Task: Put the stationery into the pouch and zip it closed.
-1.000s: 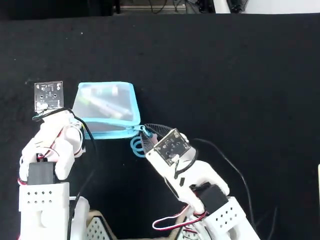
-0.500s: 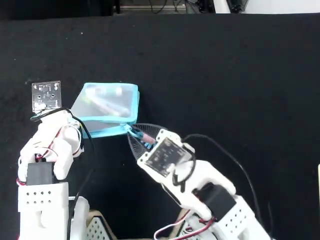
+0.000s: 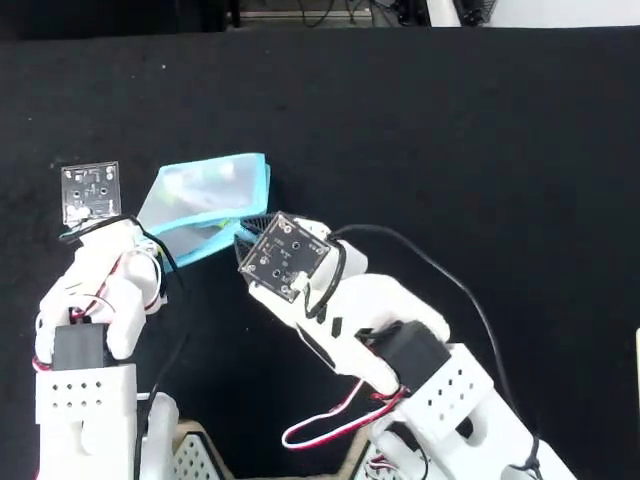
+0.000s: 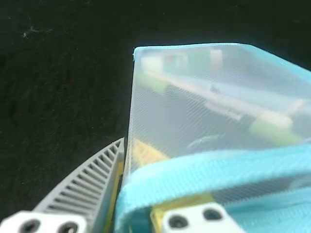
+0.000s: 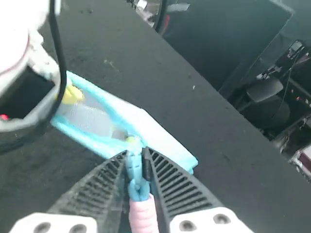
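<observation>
High view looks down; both wrist views close on pouch (image 4: 204, 121)

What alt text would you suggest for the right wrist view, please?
The right pincer is shut on the blue zipper pull of a light-blue pouch over a black table. The left pincer grips the pouch's far end.
</observation>
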